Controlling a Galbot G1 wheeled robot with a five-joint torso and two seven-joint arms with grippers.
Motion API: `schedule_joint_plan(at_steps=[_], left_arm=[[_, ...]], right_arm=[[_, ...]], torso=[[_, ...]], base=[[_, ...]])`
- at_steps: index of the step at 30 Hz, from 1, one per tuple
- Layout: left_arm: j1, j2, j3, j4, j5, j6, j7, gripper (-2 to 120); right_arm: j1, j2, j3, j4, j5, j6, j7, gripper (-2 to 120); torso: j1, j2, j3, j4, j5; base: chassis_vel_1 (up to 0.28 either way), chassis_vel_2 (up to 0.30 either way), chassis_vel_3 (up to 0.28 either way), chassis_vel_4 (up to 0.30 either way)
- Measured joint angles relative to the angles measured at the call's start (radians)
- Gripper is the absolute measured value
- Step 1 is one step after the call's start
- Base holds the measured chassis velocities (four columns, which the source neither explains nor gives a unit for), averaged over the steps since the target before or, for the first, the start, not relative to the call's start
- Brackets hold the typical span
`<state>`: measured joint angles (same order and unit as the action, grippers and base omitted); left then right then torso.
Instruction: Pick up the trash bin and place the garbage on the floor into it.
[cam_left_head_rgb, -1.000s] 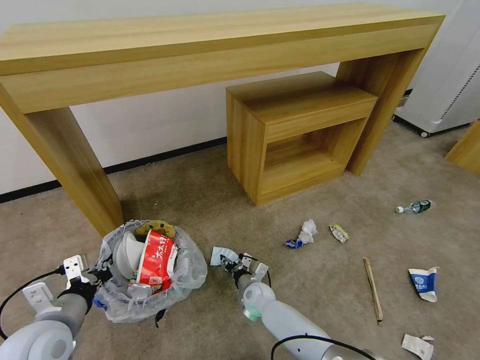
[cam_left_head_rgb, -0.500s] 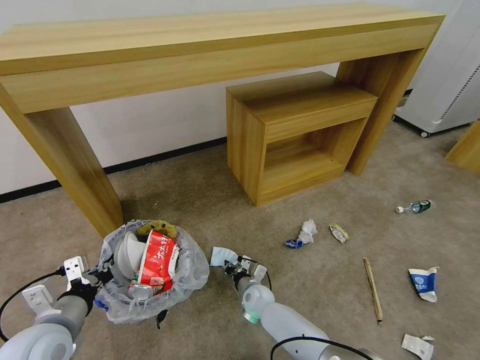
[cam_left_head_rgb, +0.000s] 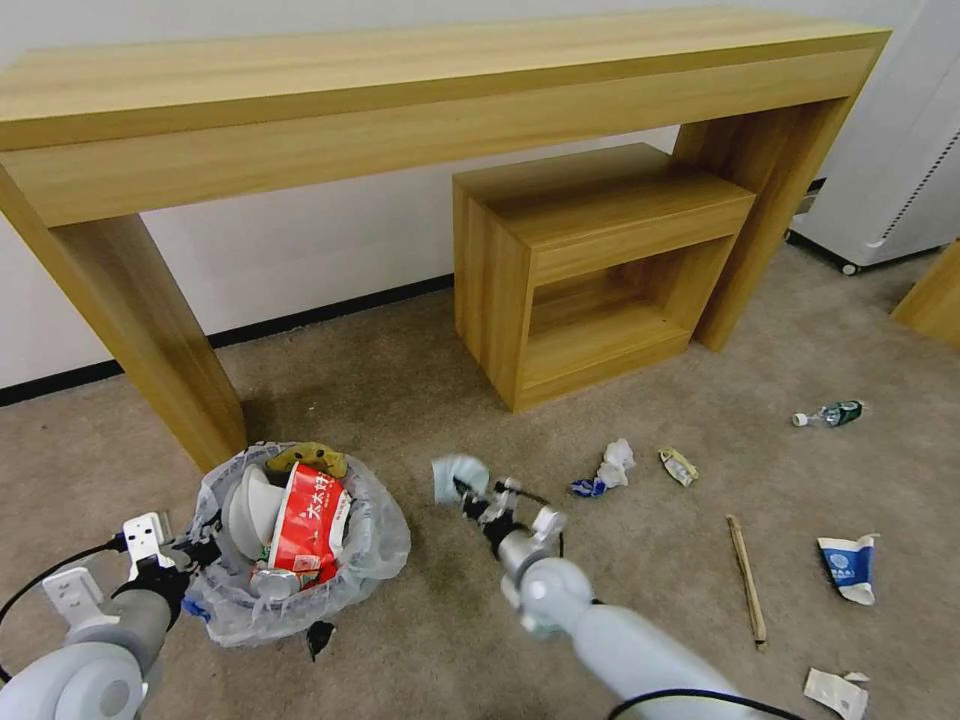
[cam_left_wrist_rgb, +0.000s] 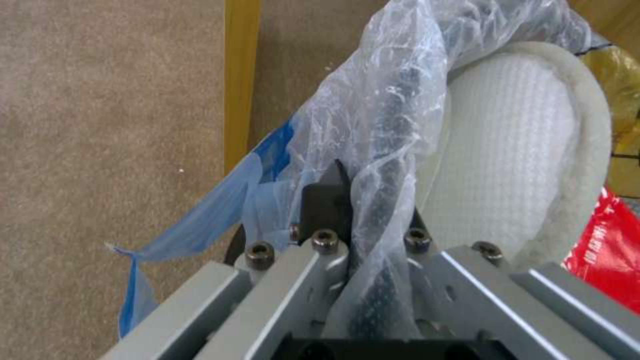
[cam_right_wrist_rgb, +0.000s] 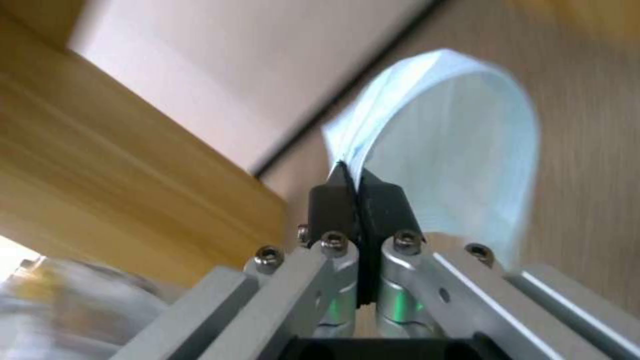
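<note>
Pale blue paper (cam_left_head_rgb: 458, 477), a thin sheet, is pinched between the closed fingers of the right tool (cam_left_head_rgb: 466, 492), lifted off the floor (cam_left_head_rgb: 400, 400) just right of the trash bin (cam_left_head_rgb: 300, 545); the left tool (cam_left_head_rgb: 195, 552) is clamped on the bin's bagged rim (cam_left_wrist_rgb: 380, 150), beside a white slipper (cam_left_wrist_rgb: 513, 150) and red wrapper (cam_left_head_rgb: 305, 515) inside; other garbage (cam_left_head_rgb: 610, 465) lies scattered on the carpet to the right, before the wooden desk (cam_left_head_rgb: 400, 90).

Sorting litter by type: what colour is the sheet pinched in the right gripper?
Pale blue-white; the sheet in the right gripper shows best in the right wrist view.
</note>
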<state>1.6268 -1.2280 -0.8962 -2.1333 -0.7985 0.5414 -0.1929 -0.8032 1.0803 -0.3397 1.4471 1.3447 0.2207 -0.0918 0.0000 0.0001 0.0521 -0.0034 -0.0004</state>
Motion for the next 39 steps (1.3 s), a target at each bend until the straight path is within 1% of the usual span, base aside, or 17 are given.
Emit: schedule_joint_plan(at_steps=[2, 3, 4, 6, 12, 15, 19, 20, 22, 23, 27, 28, 30, 31, 32, 34, 39], left_arm=[[-0.003, -0.002, 0.003, 0.003, 0.001, 0.0, 0.002, 1], [-0.003, -0.003, 0.004, 0.004, 0.002, -0.001, 0.003, 1], [-0.003, -0.003, 0.004, 0.004, 0.002, -0.001, 0.003, 1], [-0.002, -0.007, 0.004, 0.004, 0.005, -0.003, 0.004, 1], [0.001, -0.01, 0.004, 0.001, 0.006, -0.005, 0.006, 1], [0.002, -0.011, 0.003, -0.004, 0.006, -0.005, 0.007, 1], [0.0, -0.012, 0.003, -0.007, 0.006, -0.005, 0.007, 1], [-0.001, -0.012, 0.003, -0.01, 0.006, -0.005, 0.007, 1], [-0.005, -0.014, 0.004, -0.019, 0.004, -0.002, 0.005, 1], [-0.005, -0.014, 0.004, -0.019, 0.004, -0.002, 0.005, 1], [-0.004, -0.02, 0.007, -0.04, 0.002, 0.003, 0.003, 1], [-0.004, -0.02, 0.007, -0.04, 0.002, 0.003, 0.003, 1], [-0.002, -0.02, 0.005, -0.052, -0.002, 0.004, 0.002, 1], [-0.002, -0.02, 0.005, -0.052, -0.002, 0.004, 0.002, 1], [0.0, -0.019, 0.002, -0.065, -0.006, 0.004, 0.002, 1], [0.002, -0.021, 0.001, -0.078, -0.008, 0.006, 0.002, 1], [0.004, -0.029, 0.005, -0.09, -0.007, 0.007, 0.002, 1]], right_arm=[[0.016, -0.075, 0.014, 0.076, 0.017, 0.03, -0.091, 0], [0.025, -0.096, 0.018, 0.101, 0.022, 0.042, -0.13, 0], [0.025, -0.096, 0.018, 0.101, 0.022, 0.042, -0.13, 0], [0.045, -0.132, 0.02, 0.161, 0.028, 0.06, -0.214, 0], [0.066, -0.157, 0.003, 0.222, 0.026, 0.067, -0.283, 0], [0.092, -0.176, -0.03, 0.278, 0.015, 0.066, -0.325, 0], [0.108, -0.184, -0.053, 0.297, 0.015, 0.063, -0.34, 0], [0.121, -0.19, -0.068, 0.309, 0.015, 0.06, -0.349, 0], [0.178, -0.204, -0.15, 0.339, 0.025, 0.05, -0.387, 0], [0.178, -0.204, -0.15, 0.339, 0.025, 0.05, -0.387, 0], [0.296, -0.201, -0.322, 0.35, 0.054, 0.038, -0.408, 0], [0.296, -0.201, -0.322, 0.35, 0.054, 0.038, -0.408, 0], [0.343, -0.183, -0.39, 0.337, 0.079, 0.029, -0.379, 0], [0.343, -0.183, -0.39, 0.337, 0.079, 0.029, -0.379, 0], [0.389, -0.163, -0.45, 0.311, 0.096, 0.028, -0.344, 0], [0.443, -0.137, -0.519, 0.275, 0.114, 0.026, -0.317, 0], [0.503, -0.094, -0.596, 0.229, 0.132, 0.017, -0.281, 0]], torso=[[0.0, 0.0, 0.0, 0.0, 0.0008], [0.0, 0.0, 0.0, 0.0002, 0.0006], [0.0, 0.0, 0.0, 0.0002, 0.0006], [0.0, 0.0, 0.0, 0.001, 0.0007], [0.0, 0.0, 0.0, 0.0008, 0.0007], [0.0, 0.0, 0.0, 0.0006, 0.0006], [0.0, 0.0, 0.0, 0.0007, 0.0006], [0.0, 0.0, 0.0, 0.0007, 0.0006], [0.0, 0.0, 0.0, 0.0006, 0.0004], [0.0, 0.0, 0.0, 0.0006, 0.0004], [0.0, 0.0, 0.0, 0.0007, 0.0004], [0.0, 0.0, 0.0, 0.0007, 0.0004], [0.0, 0.0, 0.0, 0.0006, 0.0004], [0.0, 0.0, 0.0, 0.0006, 0.0004], [0.0, 0.0, 0.0, 0.0007, 0.0003], [0.0, 0.0, 0.0, 0.0006, 0.0005], [0.0, 0.0, 0.0, 0.0007, 0.0003]], base=[[0.0, 0.0, 0.0, 0.0], [0.0, 0.0, 0.0, 0.0], [0.0, 0.0, 0.0, 0.0], [0.0, 0.0, 0.0, 0.0], [0.0, 0.0, 0.0, 0.0], [0.0, 0.0, 0.0, 0.0], [0.0, 0.0, 0.0, 0.0], [0.0, 0.0, 0.0, 0.0], [0.0, 0.0, 0.0, 0.0], [0.0, 0.0, 0.0, 0.0], [0.0, 0.0, 0.0, 0.0], [0.0, 0.0, 0.0, 0.0], [0.0, 0.0, 0.0, 0.0], [0.0, 0.0, 0.0, 0.0], [0.0, 0.0, 0.0, 0.0], [0.0, 0.0, 0.0, 0.0], [0.0, 0.0, 0.0, 0.0]])
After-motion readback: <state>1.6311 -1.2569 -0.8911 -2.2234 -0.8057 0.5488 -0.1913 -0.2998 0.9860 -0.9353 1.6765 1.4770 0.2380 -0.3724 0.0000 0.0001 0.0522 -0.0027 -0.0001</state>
